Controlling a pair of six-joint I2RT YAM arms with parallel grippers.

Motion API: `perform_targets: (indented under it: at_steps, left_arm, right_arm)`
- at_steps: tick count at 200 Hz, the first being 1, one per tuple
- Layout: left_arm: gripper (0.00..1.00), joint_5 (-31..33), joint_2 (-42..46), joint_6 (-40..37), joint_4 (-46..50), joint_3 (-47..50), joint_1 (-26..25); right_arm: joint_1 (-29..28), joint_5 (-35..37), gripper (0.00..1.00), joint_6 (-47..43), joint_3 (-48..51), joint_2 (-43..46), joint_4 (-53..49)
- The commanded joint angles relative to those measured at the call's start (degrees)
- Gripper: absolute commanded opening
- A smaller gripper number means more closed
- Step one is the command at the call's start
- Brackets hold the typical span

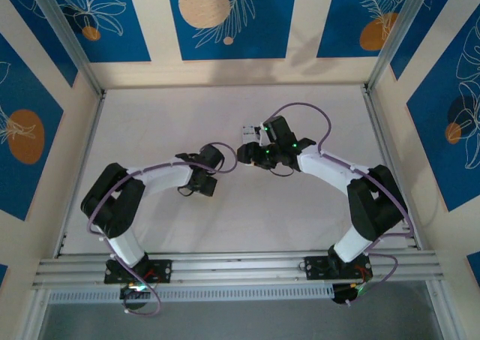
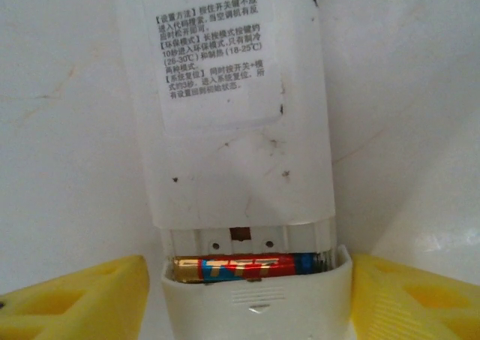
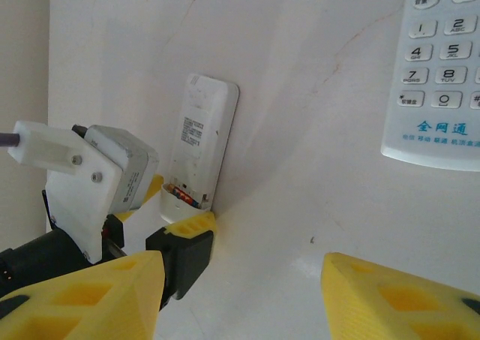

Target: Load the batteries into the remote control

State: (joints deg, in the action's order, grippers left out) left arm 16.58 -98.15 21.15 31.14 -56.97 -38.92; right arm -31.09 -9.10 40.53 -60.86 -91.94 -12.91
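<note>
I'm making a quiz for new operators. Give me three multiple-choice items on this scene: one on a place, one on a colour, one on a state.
1. Where does the battery lie?
A in the face-down remote's bay
B on the bare table
C between the right hand's fingers

2. What colour are the fingers?
A black
B yellow
C green

3. How is the right hand?
A shut on a battery
B shut on a remote
C open, empty

Key:
1 A, it shows in the bay below the label.
2 B, both wrist views show them yellow.
3 C, its fingers stand wide apart over the table.
</note>
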Motion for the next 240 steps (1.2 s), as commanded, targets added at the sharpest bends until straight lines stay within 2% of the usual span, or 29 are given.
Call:
perform_targets:
  at_steps: [1, 66, 102, 119, 167, 193, 240]
  left_arm:
    - [0.64, -0.13, -0.94, -0.1, 0.92, -0.48, -0.32]
    - [0.59, -2.91, 2.66, 0.88, 2.16, -0.38, -0.13]
    - [0.57, -7.69, 7.39, 1.17, 2.15, 0.41, 0.78]
    - [0.57, -9.18, 9.0, 1.44, 2.1, 0.51, 2.17]
    - [0.57, -13.24, 6.37, -0.45, 2.2, -1.36, 7.02]
    - [0.57, -16.51, 3.87, -0.42, 0.53, -2.0, 7.42]
    - [0.57, -16.04, 1.06, -0.4, 0.13, -2.48, 7.45]
  right_arm:
    - [0.42, -1.53, 0.58, -0.82, 1.03, 0.84, 0.6]
    - [0.48, -1.76, 0.58, -0.72, 0.39, 0.05, 0.17]
    - [0.48, 0.71, 0.59, -0.5, -0.36, 0.21, -1.65]
    - [0.59, 2.2, 0.69, -0.16, -1.03, 0.04, -3.22]
    - [0.87, -0.49, 0.82, -0.85, -0.39, 0.6, -1.87]
    - [0.9, -1.27, 0.85, -1.07, -0.73, 0.36, -2.03]
    - [1.02, -1.75, 0.86, -1.33, -1.37, -0.5, -2.66]
